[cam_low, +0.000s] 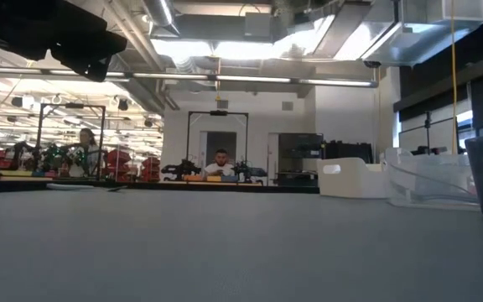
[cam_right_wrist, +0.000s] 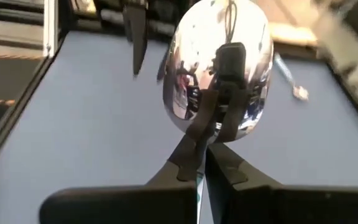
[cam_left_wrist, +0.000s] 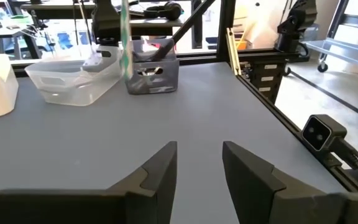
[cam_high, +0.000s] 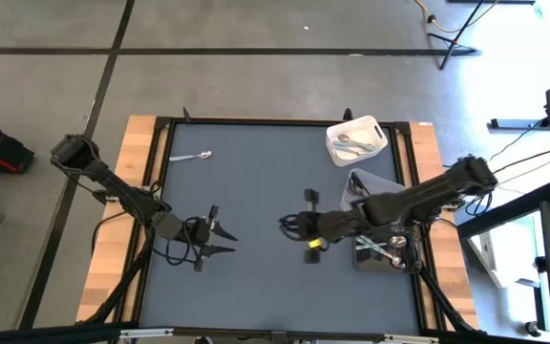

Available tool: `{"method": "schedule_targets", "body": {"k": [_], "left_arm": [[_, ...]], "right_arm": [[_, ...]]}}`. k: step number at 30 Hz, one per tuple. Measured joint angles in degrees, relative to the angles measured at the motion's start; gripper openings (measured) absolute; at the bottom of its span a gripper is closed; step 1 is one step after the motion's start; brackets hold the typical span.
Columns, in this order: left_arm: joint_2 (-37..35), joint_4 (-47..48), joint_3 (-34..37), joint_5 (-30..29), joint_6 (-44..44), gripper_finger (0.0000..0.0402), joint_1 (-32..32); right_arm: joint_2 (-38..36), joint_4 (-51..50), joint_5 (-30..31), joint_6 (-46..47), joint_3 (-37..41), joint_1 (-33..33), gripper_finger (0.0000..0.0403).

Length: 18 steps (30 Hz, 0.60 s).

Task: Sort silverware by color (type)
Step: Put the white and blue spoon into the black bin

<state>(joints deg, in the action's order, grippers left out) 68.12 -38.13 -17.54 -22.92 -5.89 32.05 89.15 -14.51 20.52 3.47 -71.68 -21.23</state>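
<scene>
My right gripper hovers over the middle of the table, shut on a shiny silver spoon whose bowl fills the right wrist view. My left gripper is open and holds nothing, just left of the right gripper; its fingers point toward the bins. One more silver spoon lies flat on the mat near the far left corner, also seen as the spoon in the right wrist view. My right gripper pinches the silver spoon between its two fingertips at the bowl's narrow end. The bowl stands out beyond the fingertips, facing the camera. The fingers reach out roughly level toward the table's left. The spoon is lifted clear of the mat; its handle is hidden.
Three bins stand along the right side: a white bin with silver spoons at the far right, a clear bin in the middle, and a dark bin with spoons nearest. Bare grey mat lies between them and the far-left spoon. People sit in the room behind.
</scene>
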Motion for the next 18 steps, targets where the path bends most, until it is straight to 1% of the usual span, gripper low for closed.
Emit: {"method": "schedule_targets", "body": {"k": [6,9,15,18], "left_arm": [[0.0,0.0,0.0,0.0,0.0,0.0124,0.0],[0.0,0.1,0.0,0.0,-0.1,0.0124,0.0],[0.0,0.0,0.0,0.0,-0.2,0.0124,0.0],[0.0,0.0,0.0,0.0,-0.2,0.0124,0.0]], "right_arm": [[-8.0,-18.4,3.5,13.8,0.0,-4.3,0.0002],[-10.6,-27.1,3.9,22.1,0.0,-6.8,0.0003],[-12.0,-44.1,2.6,40.0,0.1,-12.4,0.0003],[-11.8,-49.5,1.6,49.8,1.1,-15.2,0.0003]]}}
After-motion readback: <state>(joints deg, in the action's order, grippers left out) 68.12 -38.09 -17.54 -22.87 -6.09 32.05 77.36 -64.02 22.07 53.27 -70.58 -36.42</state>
